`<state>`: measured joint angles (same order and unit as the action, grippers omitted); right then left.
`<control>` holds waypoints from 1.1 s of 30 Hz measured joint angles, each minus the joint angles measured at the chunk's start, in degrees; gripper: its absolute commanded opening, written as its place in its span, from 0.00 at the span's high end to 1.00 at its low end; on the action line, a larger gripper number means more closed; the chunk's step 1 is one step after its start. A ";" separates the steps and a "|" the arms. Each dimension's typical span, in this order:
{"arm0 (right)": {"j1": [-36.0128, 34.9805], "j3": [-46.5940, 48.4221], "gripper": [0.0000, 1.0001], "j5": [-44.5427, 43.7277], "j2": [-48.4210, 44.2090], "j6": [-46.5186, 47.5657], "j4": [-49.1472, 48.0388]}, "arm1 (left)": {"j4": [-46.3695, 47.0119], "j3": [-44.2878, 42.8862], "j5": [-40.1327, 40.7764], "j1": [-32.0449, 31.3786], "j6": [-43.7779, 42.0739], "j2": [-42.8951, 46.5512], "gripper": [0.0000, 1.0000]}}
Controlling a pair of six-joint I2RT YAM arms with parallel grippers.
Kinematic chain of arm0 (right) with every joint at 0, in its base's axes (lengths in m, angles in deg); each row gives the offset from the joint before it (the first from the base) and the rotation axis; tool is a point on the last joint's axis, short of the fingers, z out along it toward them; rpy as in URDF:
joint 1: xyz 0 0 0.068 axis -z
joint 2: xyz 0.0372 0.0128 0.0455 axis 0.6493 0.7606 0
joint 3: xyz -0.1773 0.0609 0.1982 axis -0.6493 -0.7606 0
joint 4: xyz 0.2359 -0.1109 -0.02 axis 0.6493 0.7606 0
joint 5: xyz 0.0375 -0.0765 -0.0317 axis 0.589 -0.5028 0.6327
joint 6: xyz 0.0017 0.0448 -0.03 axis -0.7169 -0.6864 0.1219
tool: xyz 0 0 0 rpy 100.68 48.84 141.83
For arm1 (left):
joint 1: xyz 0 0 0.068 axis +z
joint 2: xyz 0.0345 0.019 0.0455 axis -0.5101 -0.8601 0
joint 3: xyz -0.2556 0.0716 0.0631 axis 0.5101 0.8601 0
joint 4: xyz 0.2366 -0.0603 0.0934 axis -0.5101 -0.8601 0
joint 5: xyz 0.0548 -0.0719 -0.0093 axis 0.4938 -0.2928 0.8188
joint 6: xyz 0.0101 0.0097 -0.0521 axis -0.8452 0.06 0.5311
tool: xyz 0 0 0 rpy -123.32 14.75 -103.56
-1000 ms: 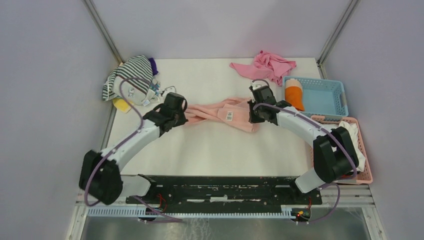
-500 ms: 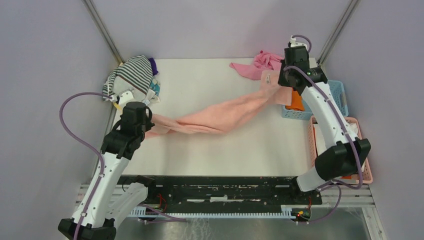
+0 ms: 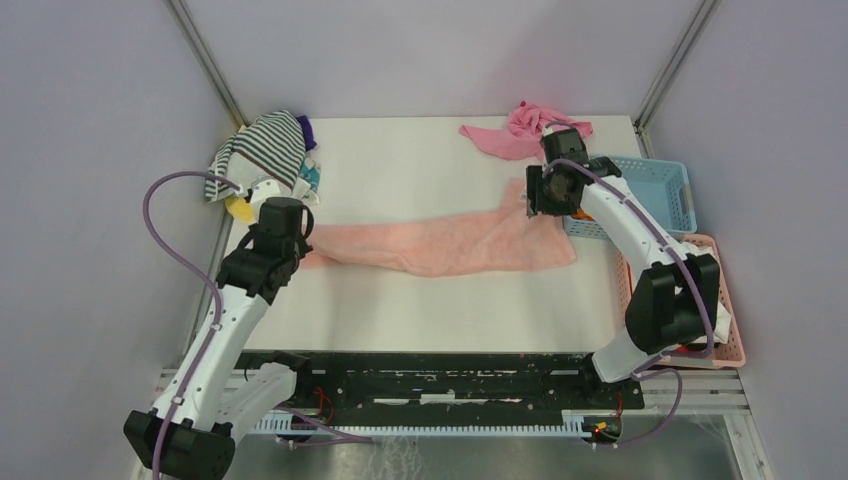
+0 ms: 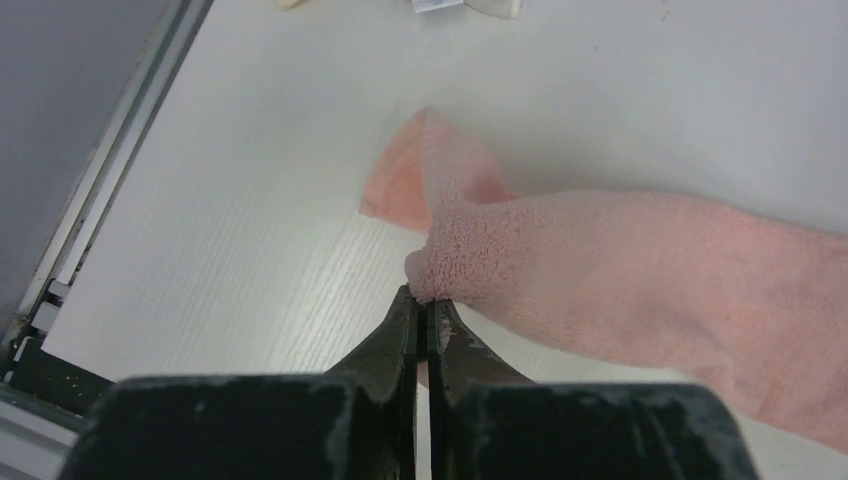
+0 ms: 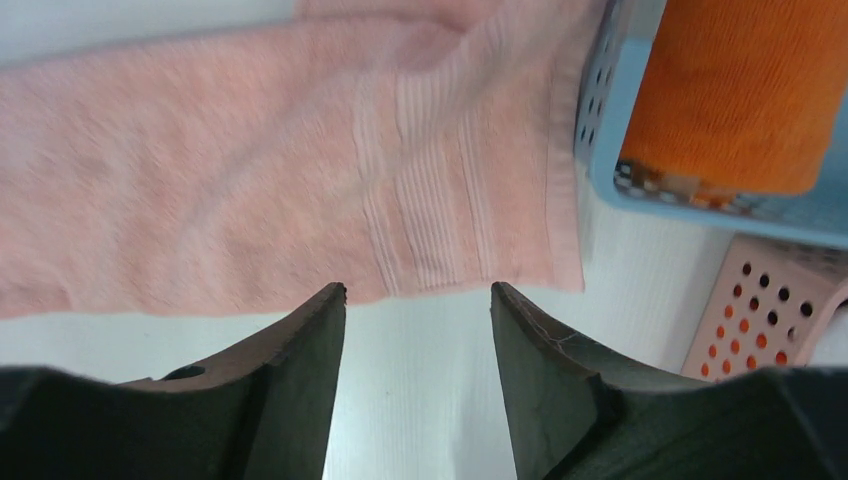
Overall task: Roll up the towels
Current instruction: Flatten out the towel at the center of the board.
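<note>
At the near edge, a black metal rail (image 3: 430,375) is carrying the bases of both arms, and the white table (image 3: 420,310) is stretching away from it. On the near right, a pink perforated plastic basket (image 3: 730,352) is sitting at the table's edge. White cloth is showing inside it, mostly hidden by the right arm.

The left gripper (image 4: 422,318) is reaching in from the near left. Its jaws are pressed tight together and are pinching the left corner of the pale pink towel (image 3: 450,245), a soft terry cloth, above the tabletop. That towel is lying lengthwise across the middle of the table. It is bunching narrow at the held end and spreading flat and wider toward the right, and its ribbed hem is ending close against the wall of a blue perforated plastic basket (image 3: 655,195).

The right gripper (image 5: 415,290) is hovering over that right end with its fingers standing well apart. It is gripping nothing, and only the hem's edge and bare table are showing in the gap.

Inside the blue basket, a rolled orange towel (image 5: 730,90) is lying.

Along the far edge, a crumpled bright pink cloth (image 3: 520,128) is lying. In the far left corner, a heap of cloths topped by a grey-and-white striped cloth (image 3: 262,148) is resting.
</note>
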<state>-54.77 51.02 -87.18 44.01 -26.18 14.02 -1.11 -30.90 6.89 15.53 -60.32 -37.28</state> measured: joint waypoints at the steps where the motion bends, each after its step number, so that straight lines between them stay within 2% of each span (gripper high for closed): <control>1: -0.28 -2.64 0.40 -0.07 -1.46 -0.17 -0.07 | -0.02 -0.46 1.01 0.17 -0.22 -0.48 0.97; 5: -1.11 -12.26 0.42 -3.39 -6.56 -1.14 0.68 | 0.15 -2.27 4.52 0.46 -1.33 -2.21 0.97; 12: 1.86 -18.49 0.42 -9.94 -6.82 -3.39 -0.87 | 0.57 -2.43 10.58 1.70 -2.34 -3.06 0.97; 22: 3.23 -21.81 0.53 -7.74 -2.67 -6.62 -7.02 | 1.36 -0.83 12.61 3.82 -2.34 -2.38 0.97; 33: 3.26 -25.03 0.55 -2.97 1.68 -9.16 -10.40 | 2.51 -0.31 10.91 5.22 -2.36 -2.40 0.97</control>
<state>-51.51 25.99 -90.15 45.69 -35.34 3.61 1.40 -31.21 17.79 20.76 -62.68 -39.68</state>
